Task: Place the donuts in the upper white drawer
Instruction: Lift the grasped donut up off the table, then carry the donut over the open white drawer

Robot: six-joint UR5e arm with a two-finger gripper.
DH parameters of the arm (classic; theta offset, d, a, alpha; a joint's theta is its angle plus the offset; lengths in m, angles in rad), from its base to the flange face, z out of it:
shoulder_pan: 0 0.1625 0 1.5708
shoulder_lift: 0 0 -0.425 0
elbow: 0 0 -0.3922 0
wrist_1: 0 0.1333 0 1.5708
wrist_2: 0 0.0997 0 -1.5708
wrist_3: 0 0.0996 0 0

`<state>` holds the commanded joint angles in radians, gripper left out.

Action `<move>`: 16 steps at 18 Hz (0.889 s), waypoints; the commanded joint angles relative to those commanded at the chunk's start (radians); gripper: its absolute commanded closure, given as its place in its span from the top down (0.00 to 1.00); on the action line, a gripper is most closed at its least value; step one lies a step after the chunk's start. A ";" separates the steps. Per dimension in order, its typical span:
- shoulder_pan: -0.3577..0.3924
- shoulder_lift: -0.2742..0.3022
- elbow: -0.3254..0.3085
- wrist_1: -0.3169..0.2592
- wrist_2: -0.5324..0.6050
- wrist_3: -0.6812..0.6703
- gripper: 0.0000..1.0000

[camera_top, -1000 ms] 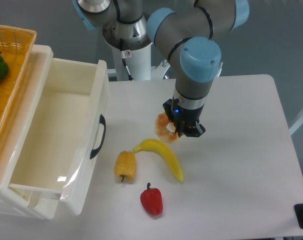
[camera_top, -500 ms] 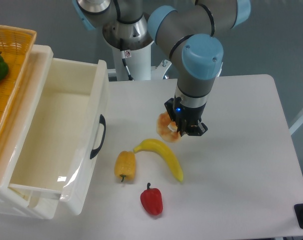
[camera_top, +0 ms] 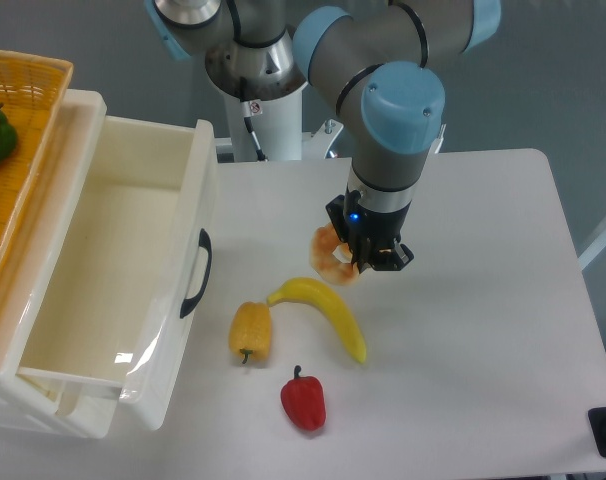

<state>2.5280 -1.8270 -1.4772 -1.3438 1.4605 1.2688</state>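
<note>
Camera view: the gripper [camera_top: 355,258] jaws appear closed on the golden-orange knotted donut [camera_top: 330,254]. The open cream-white plastic drawer [camera_top: 133,190] lies toward nine o'clock across the bench.

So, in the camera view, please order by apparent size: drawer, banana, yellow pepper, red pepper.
1. Drawer, by far the largest.
2. Banana.
3. Yellow pepper and red pepper look about equal; I cannot rank them.

A golden-orange donut [camera_top: 329,254] is gripped between the jaws of the gripper [camera_top: 355,262]. A banana [camera_top: 323,311] is seen just below the jaws, and a white drawer [camera_top: 98,290] stands open far to their left.
</note>
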 joint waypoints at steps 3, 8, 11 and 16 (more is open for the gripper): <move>-0.005 0.009 0.000 -0.002 -0.026 -0.035 0.11; -0.015 0.037 0.000 -0.021 -0.113 -0.115 0.11; -0.015 0.040 0.000 -0.021 -0.173 -0.207 0.11; -0.011 0.054 0.000 -0.011 -0.284 -0.420 0.11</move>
<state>2.5173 -1.7733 -1.4772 -1.3545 1.1767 0.8486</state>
